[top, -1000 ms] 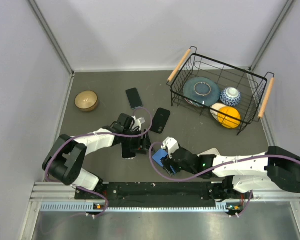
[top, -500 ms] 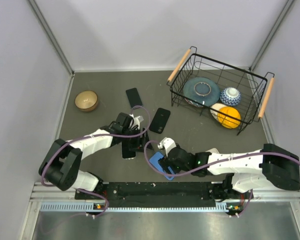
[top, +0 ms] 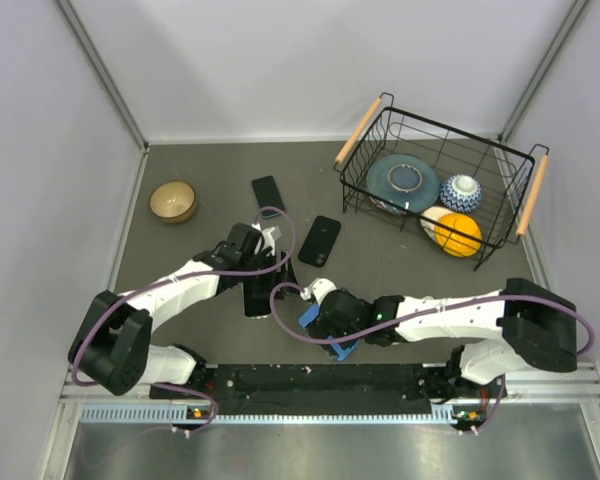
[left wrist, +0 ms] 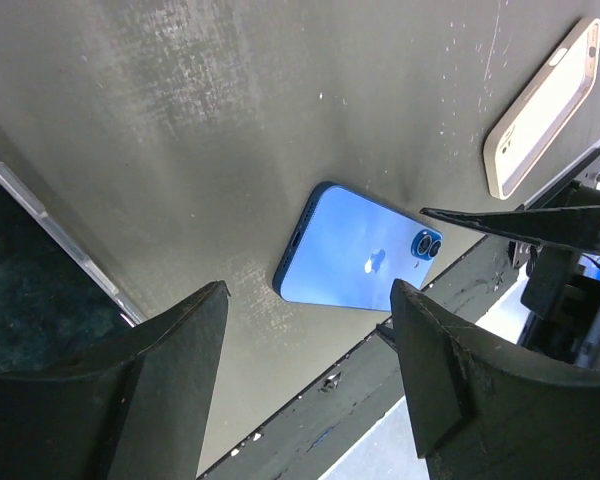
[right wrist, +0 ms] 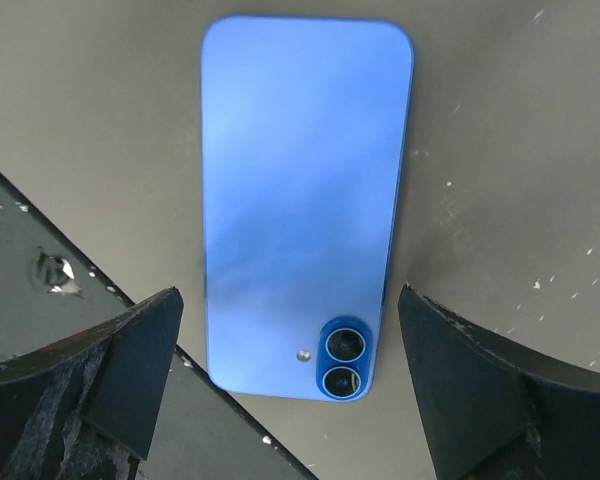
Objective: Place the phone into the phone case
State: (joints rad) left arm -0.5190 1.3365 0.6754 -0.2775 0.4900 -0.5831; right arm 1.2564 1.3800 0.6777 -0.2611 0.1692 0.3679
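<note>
Hovering over the blue phone (right wrist: 298,190), the right gripper (right wrist: 292,345) is spread wide, nothing gripped; the left gripper (left wrist: 310,345) is likewise spread, empty.

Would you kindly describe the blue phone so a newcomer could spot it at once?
Start at the table's near edge, by the arm bases. Beyond it, between the open fingers of the right gripper, the blue phone lies flat, back up, twin lenses showing. The two phone-shaped pieces farther back are black.

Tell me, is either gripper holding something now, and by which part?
Nothing is held. The right gripper is open, clear of the blue phone lying on the table; the left gripper is open and empty.
</note>
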